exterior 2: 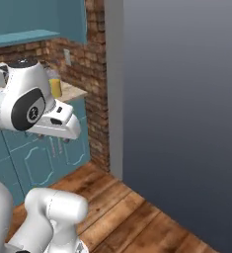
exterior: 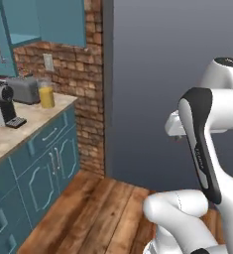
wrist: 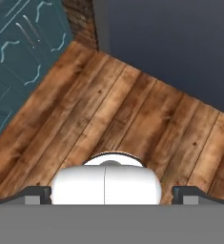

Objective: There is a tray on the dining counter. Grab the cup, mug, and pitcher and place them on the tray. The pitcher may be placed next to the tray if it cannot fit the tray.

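Gripper (wrist: 111, 193) spread wide, empty, aimed at bare plank floor (wrist: 123, 114); pitcher (exterior: 46, 93) sits far off on counter (exterior: 33, 119) — drive closer before reaching.

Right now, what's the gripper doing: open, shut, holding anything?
Gripper: open, fingers spread wide apart, nothing between them; it points down at the bare wooden floor.

The pitcher (exterior: 46, 94) of orange-yellow liquid stands upright beside a brick wall (exterior: 78, 74).
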### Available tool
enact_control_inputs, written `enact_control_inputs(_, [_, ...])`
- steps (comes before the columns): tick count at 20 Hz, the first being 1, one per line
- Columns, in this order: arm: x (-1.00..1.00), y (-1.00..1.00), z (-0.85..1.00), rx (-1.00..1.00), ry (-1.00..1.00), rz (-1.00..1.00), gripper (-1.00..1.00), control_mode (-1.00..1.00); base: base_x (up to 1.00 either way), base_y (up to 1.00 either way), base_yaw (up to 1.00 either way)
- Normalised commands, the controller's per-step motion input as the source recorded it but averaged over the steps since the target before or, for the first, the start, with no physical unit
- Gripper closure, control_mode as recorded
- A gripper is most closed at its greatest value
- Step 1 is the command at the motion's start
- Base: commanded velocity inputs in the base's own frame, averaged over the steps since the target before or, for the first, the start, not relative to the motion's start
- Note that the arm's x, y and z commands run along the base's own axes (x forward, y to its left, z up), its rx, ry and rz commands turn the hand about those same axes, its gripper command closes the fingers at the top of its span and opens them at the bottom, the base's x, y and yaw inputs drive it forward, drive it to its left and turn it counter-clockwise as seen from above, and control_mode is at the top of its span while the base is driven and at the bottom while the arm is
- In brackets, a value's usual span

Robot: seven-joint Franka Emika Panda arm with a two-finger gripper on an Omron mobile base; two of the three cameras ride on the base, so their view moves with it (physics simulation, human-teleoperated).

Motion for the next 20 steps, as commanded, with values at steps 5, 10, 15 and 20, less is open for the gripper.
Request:
enact_control_inputs(5, [0.0, 0.0, 0.0, 0.0, 0.0, 0.0, -1.0, 1.0, 1.0, 0.0, 0.7])
enact_control_inputs(10, [0.0, 0.0, 0.0, 0.0, 0.0, 0.0, -1.0, 1.0, 1.0, 0.0, 0.69])
enact_control_inputs(15, [0.0, 0.0, 0.0, 0.0, 0.0, 0.0, -1.0, 1.0, 1.0, 0.0, 0.67])
enact_control_inputs(20, [0.0, 0.0, 0.0, 0.0, 0.0, 0.0, -1.0, 1.0, 0.94, -0.45, 0.49])
